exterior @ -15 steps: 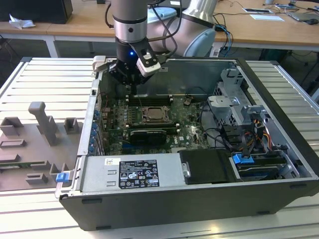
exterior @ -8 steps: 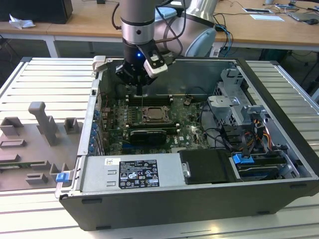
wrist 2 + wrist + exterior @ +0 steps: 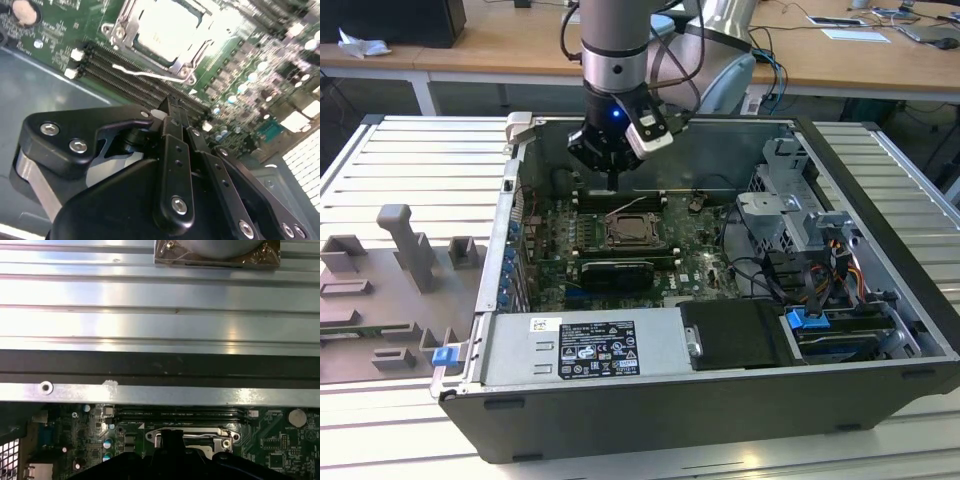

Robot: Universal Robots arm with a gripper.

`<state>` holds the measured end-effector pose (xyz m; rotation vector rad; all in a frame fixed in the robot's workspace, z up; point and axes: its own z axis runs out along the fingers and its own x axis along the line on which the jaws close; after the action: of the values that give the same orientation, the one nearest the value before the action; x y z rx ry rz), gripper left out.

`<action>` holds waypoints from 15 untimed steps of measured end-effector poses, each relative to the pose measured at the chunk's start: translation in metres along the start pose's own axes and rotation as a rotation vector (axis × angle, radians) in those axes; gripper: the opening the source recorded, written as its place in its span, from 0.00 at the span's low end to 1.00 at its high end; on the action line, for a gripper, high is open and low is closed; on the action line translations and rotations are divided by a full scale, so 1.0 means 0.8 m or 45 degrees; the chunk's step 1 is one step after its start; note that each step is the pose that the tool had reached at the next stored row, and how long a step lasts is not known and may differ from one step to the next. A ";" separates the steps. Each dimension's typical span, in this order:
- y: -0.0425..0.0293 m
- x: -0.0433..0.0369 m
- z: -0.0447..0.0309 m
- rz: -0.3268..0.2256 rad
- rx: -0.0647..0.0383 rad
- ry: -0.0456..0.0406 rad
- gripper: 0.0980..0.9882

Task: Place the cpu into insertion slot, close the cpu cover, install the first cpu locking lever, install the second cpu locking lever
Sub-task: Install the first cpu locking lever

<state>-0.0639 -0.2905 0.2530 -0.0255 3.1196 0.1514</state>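
Observation:
My gripper [image 3: 612, 185] hangs inside the open computer case, over the far edge of the insertion slot [image 3: 635, 232] on the green motherboard [image 3: 700, 250]. Its black fingers [image 3: 172, 125] are shut with nothing between them, and the tip [image 3: 169, 102] hovers over the memory slots just beside the socket. The cpu [image 3: 167, 27] lies in the socket, pale top up. The cpu cover [image 3: 120, 32] lies flat around it as a silvery frame. A thin silvery locking lever [image 3: 145, 75] stands raised from the socket corner nearest the fingertips. The socket [image 3: 192, 436] sits behind the dark gripper [image 3: 170, 440] in the first wrist view.
Long black memory slots [image 3: 125, 70] lie between the fingers and the socket. A labelled power supply [image 3: 585, 350] fills the case's front. A drive cage [image 3: 790, 200] and cables [image 3: 820, 285] crowd the exterior view's right. Grey fixtures [image 3: 405, 250] stand outside the case wall [image 3: 160, 370].

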 end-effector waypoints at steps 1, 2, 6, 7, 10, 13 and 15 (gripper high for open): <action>-0.0002 -0.001 0.0020 0.000 -0.003 0.000 0.01; -0.0003 -0.002 0.0031 0.000 -0.003 0.000 0.01; -0.0009 -0.006 0.0056 0.000 -0.003 0.000 0.01; -0.0012 -0.007 0.0059 0.000 -0.003 0.000 0.01; -0.0034 -0.014 0.0099 0.000 -0.003 0.000 0.01; -0.0039 -0.022 0.0143 0.000 -0.003 0.000 0.01; -0.0043 -0.025 0.0177 0.000 -0.003 0.000 0.01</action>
<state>-0.0436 -0.2922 0.2389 -0.0257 3.1194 0.1547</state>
